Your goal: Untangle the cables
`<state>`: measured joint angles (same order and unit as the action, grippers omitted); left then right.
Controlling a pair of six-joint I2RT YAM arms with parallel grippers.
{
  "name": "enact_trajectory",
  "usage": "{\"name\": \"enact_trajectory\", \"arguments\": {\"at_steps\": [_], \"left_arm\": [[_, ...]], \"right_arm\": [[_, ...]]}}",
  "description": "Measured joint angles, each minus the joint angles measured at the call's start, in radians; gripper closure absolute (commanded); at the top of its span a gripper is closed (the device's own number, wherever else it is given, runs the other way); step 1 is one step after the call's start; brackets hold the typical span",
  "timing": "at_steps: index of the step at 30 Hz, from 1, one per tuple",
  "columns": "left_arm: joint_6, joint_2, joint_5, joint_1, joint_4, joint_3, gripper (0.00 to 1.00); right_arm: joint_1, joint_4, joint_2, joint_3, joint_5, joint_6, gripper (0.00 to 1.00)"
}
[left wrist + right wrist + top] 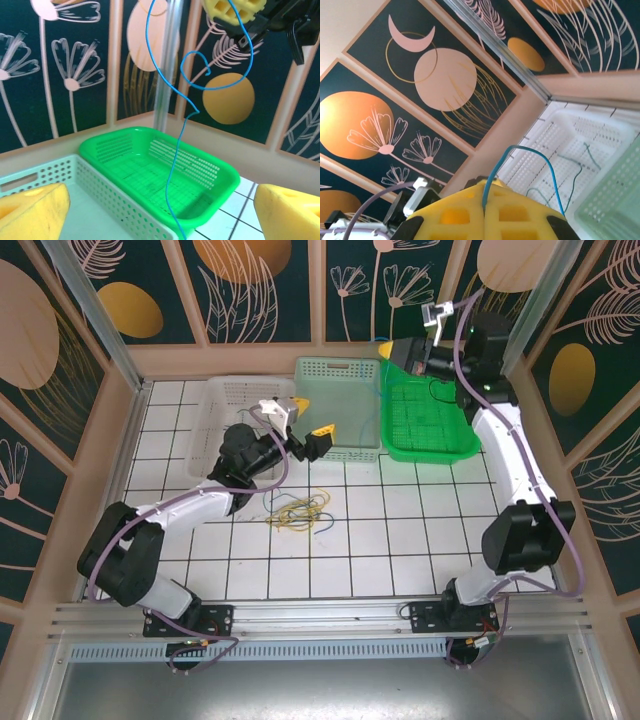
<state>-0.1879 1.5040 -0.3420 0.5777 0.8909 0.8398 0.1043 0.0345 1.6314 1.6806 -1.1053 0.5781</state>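
Left gripper (310, 416) is wide open and holds nothing. Its yellow fingertips (31, 210) sit far apart at the bottom corners of the left wrist view. Left arm reaches from its base toward table centre, elbow bent, wrist above the near edge of the pale green basket (335, 390). Right gripper (402, 352) is clamped on the blue cable (172, 160), yellow pads pressed together with the wire pinched in the seam. Right arm is stretched up toward the back right, holding its gripper high over the bright green basket (440, 448). Blue cable hangs down from it in loose loops. Remaining cables (298, 512), yellow mixed with some blue and darker strands, lie in a tangled heap on the white tiled table (400, 530), in front of the baskets. A teal cable (579, 172) lies inside the white basket (228, 405) at back left. Three baskets stand side by side along the back. Walls are dark panels with floral prints in wooden frames.
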Motion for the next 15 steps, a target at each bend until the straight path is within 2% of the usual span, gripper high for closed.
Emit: {"name": "enact_trajectory", "arguments": {"at_steps": [4, 11, 15], "left_arm": [[0.0, -0.03, 0.045, 0.0, -0.004, -0.024, 0.04], [0.0, -0.047, 0.093, 0.0, -0.006, -0.062, 0.03], [0.004, -0.075, 0.115, 0.0, -0.016, -0.085, 0.02]], "right_arm": [[0.0, 0.039, 0.098, 0.161, 0.006, -0.023, 1.0], [0.011, 0.162, 0.38, 0.525, 0.008, -0.062, 1.0], [0.023, 0.219, 0.461, 0.593, 0.007, -0.072, 1.0]]}}
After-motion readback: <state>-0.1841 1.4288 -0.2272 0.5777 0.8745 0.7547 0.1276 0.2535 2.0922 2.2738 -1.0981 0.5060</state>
